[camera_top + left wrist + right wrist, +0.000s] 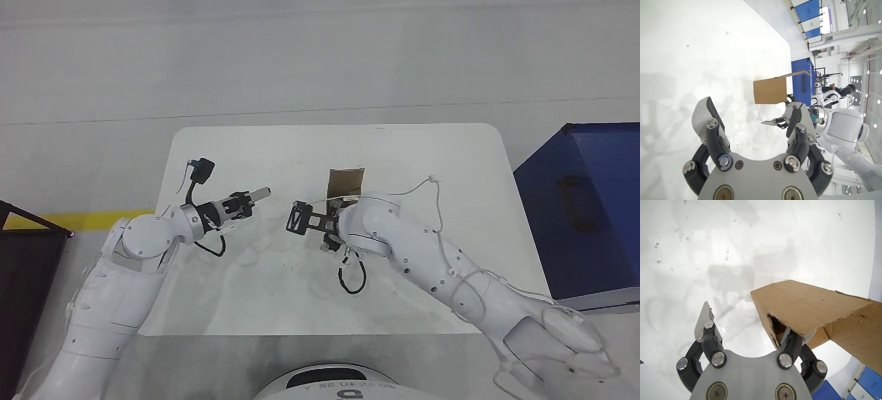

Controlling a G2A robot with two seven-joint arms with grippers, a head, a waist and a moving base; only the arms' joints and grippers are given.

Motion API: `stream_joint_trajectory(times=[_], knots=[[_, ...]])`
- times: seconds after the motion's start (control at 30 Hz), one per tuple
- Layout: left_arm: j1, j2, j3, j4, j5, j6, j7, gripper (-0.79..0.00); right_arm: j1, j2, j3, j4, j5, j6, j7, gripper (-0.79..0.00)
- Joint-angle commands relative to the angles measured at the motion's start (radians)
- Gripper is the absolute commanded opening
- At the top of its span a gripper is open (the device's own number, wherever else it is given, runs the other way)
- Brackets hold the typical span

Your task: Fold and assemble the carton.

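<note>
Resting on the white table (230, 290), the brown carton (810, 306) sits right against the right gripper (747, 328). Its jaws are spread wide: one finger (791, 338) is tucked under a flap at the carton's torn corner, the other out over bare table. The left gripper (753, 115) has its jaws apart too, gripping nothing, with the carton well ahead, roughly in line with the gap between them.

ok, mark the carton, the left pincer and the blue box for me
carton (770, 91): left wrist view, facing brown panel.
left pincer (753, 107): left wrist view, midway between its fingertips.
blue box (610, 235): top view, blue outer face.
</note>
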Motion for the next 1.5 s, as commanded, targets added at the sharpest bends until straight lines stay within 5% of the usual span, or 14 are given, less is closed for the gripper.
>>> stream_joint_trajectory(times=[0.0,0.3,0.43,0.5,0.8,1.23,1.47], knots=[[0.002,0.0,-0.002,-0.001,-0.001,-0.001,0.001,-0.037,0.003,0.001,0.007,-0.013,0.03,-0.021,0.044,-0.44],[0.009,0.001,-0.01,-0.003,-0.007,-0.007,0.009,-0.037,-0.014,0.02,0.026,-0.147,0.286,-0.062,0.184,-0.394],[0.012,0.002,-0.015,-0.002,-0.009,-0.011,0.011,-0.034,-0.012,0.035,0.04,-0.207,0.253,-0.066,0.167,-0.031],[0.015,0.002,-0.018,-0.002,-0.008,-0.013,0.013,-0.031,-0.014,0.042,0.043,-0.237,0.16,-0.084,0.145,0.0],[0.028,0.004,-0.026,0.003,-0.017,-0.02,0.017,-0.025,-0.035,0.052,0.0,-0.195,0.138,-0.202,0.041,-0.135],[0.04,0.004,-0.029,0.001,-0.023,-0.029,0.027,-0.022,0.013,0.025,-0.036,-0.094,0.26,-0.123,0.097,-0.234],[0.047,0.004,-0.033,-0.002,-0.026,-0.033,0.034,-0.012,0.039,0.007,-0.072,-0.06,0.279,-0.083,0.128,-0.406]])
